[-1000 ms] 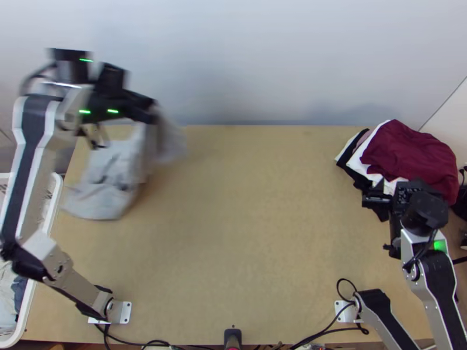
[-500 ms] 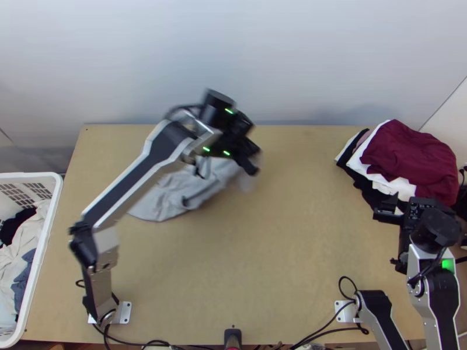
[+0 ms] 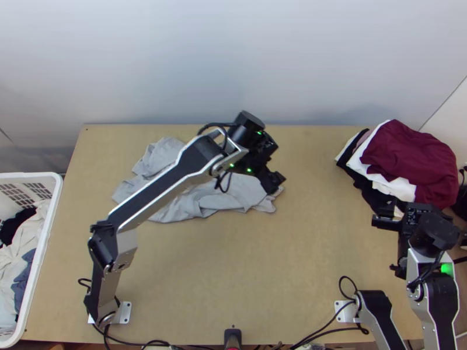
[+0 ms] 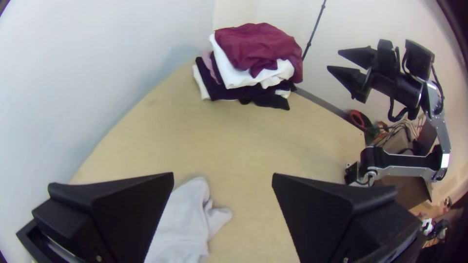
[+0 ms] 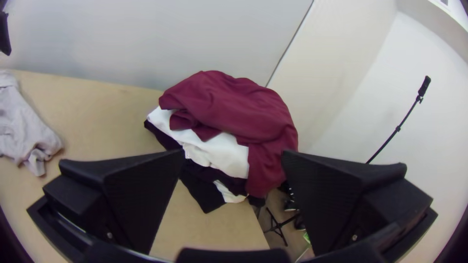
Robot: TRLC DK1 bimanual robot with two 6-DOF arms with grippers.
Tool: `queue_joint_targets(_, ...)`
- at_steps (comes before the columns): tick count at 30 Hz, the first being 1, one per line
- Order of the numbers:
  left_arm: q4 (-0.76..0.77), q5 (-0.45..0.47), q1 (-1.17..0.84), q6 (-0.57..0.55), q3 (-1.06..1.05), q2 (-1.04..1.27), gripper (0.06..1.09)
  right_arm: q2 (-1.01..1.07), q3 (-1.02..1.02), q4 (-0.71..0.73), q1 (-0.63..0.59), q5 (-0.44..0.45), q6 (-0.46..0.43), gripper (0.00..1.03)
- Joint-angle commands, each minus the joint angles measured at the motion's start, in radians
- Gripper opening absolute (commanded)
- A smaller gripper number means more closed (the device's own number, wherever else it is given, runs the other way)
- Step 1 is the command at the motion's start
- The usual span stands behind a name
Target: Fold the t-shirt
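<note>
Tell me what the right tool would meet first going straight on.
Probably the maroon garment on the clothes pile, straight ahead of the right tool; depth is unclear, and it might pass over the top.

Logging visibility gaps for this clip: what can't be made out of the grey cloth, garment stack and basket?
- Grey cloth: middle, top view, behind the left arm.
- Its far part, right wrist view: cut off by the edge.
- Stack's lower garments, right wrist view: partly under the maroon garment.
- Basket, top view: cut off by the left edge.
</note>
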Motion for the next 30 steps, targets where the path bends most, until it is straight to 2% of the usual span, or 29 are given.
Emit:
queue_joint_targets(1,-0.137,-0.002,0.141,0.044,-0.016,-0.05,1.04,0.031,-0.005,-0.01,0.048,-0.019,0.007,0.91)
queue_joint_targets(4,-0.166,-0.004,0.244,0.076,-0.095,-0.12,1.04,0.082,0.003,-0.031,0.069,-0.069,0.008,0.86)
queue_joint_targets(12,-0.199,-0.004,0.455,0.179,-0.349,-0.271,1.03,0.24,0.053,-0.069,0.209,-0.14,-0.009,0.87)
queue_joint_targets(16,-0.18,-0.004,0.563,0.209,-0.47,-0.331,1.03,0.304,0.081,-0.034,0.249,-0.145,-0.009,0.88)
queue_joint_targets(22,-0.162,-0.004,0.699,0.257,-0.596,-0.383,1.03,0.483,0.15,-0.071,0.372,-0.168,-0.035,0.88)
queue_joint_targets(25,-0.143,-0.004,0.757,0.285,-0.624,-0.38,1.03,0.574,0.208,-0.085,0.395,-0.198,-0.013,0.88)
queue_joint_targets(30,-0.117,-0.004,0.81,0.323,-0.572,-0.298,1.03,0.709,0.333,-0.105,0.381,-0.303,0.089,0.88)
